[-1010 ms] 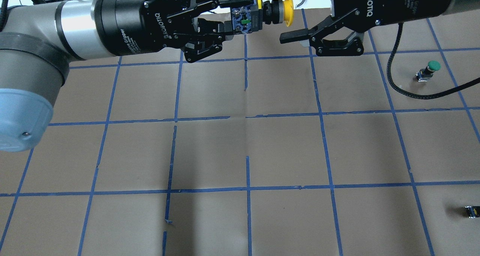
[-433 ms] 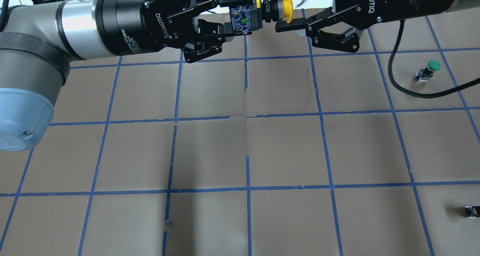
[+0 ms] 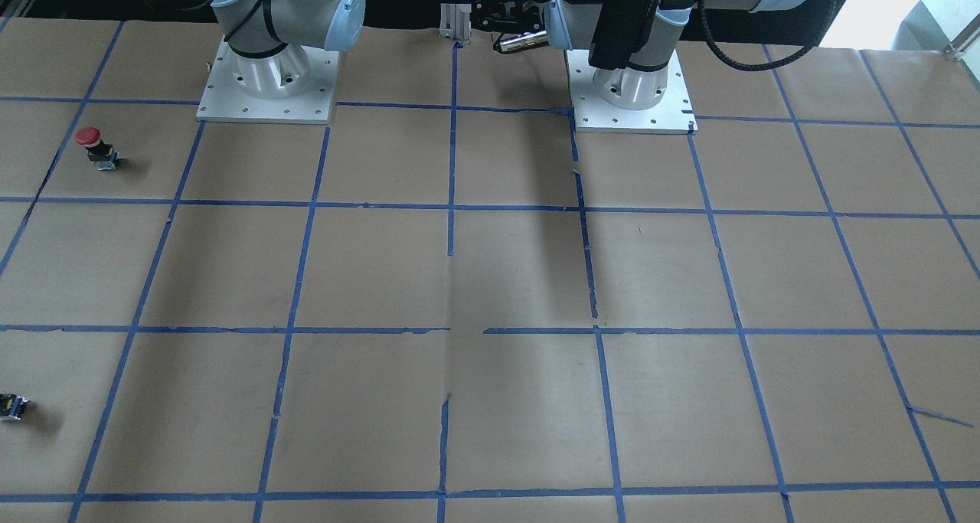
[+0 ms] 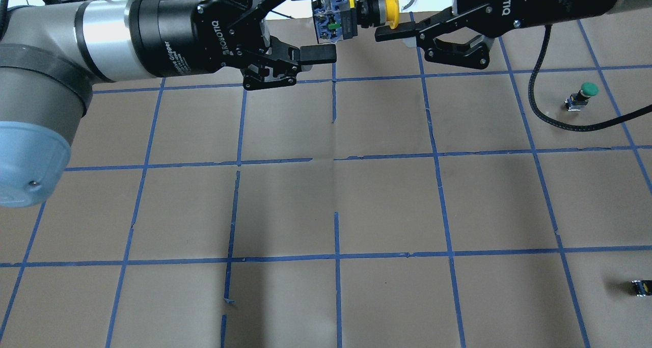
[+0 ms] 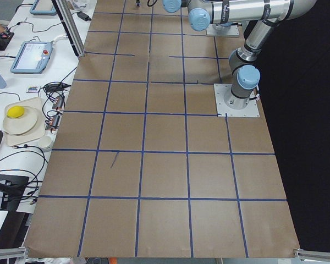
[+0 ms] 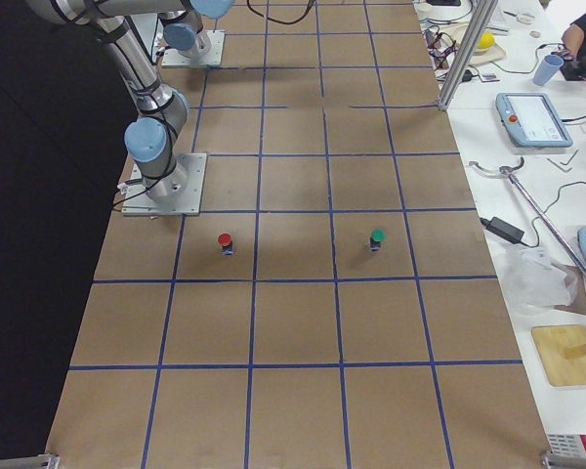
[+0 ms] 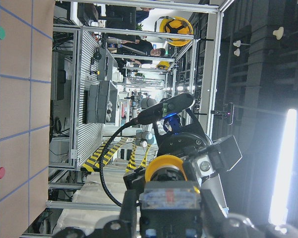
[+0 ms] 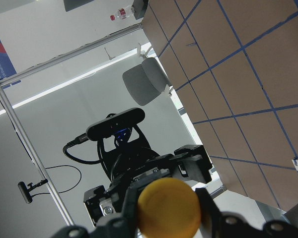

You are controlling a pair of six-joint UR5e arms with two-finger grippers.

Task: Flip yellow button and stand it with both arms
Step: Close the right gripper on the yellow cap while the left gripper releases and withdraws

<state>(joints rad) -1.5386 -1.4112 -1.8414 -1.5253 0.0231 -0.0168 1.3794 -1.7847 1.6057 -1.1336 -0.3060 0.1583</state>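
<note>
In the overhead view the yellow button (image 4: 351,14) hangs in the air above the table's far edge, lying sideways with its yellow cap (image 4: 390,9) pointing right. My right gripper (image 4: 378,10) is shut on the cap. My left gripper (image 4: 326,22) is open, its fingers (image 4: 318,55) spread above and below the button's blocky body without touching it. The left wrist view shows the body end-on (image 7: 171,203) with the cap behind it. The right wrist view shows the cap (image 8: 169,206) between the fingers.
A green-capped button (image 4: 583,96) stands at the right of the brown, blue-taped table (image 4: 336,205). A red-capped button (image 3: 92,142) stands near the right arm's base plate.
My right gripper moved in and shut on the button's cap. My left gripper then opened and let go of the body. The button stays in the air, held by the right gripper.
</note>
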